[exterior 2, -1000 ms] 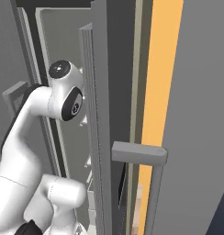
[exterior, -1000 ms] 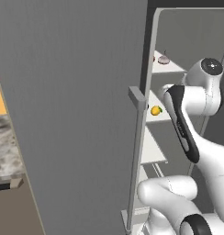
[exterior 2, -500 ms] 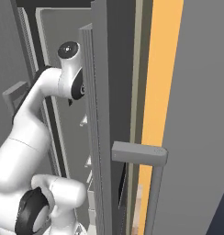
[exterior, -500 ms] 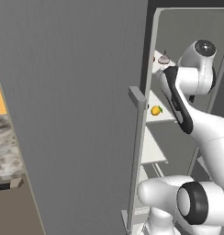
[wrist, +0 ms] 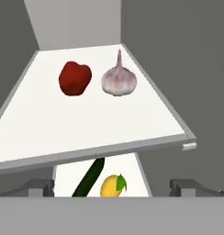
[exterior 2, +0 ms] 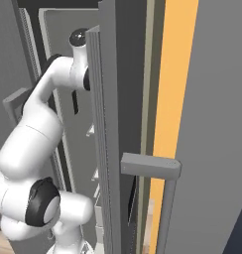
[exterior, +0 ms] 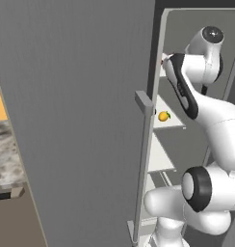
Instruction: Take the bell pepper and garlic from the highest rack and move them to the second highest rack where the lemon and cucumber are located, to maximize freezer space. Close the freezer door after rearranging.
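Grey freezer walls enclose two white racks in the hand view. On the highest rack the red bell pepper sits left, the garlic just beside it on the right, apart. Below, on the second highest rack, the cucumber lies left of the lemon. Both fingers stand wide apart, holding nothing, short of the racks.

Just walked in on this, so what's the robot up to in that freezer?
The white arm reaches into the open freezer, its pincer open and empty, facing the top rack. A red bell pepper and the garlic sit there side by side. On the rack below lie the cucumber and lemon. Nothing's been picked up yet.
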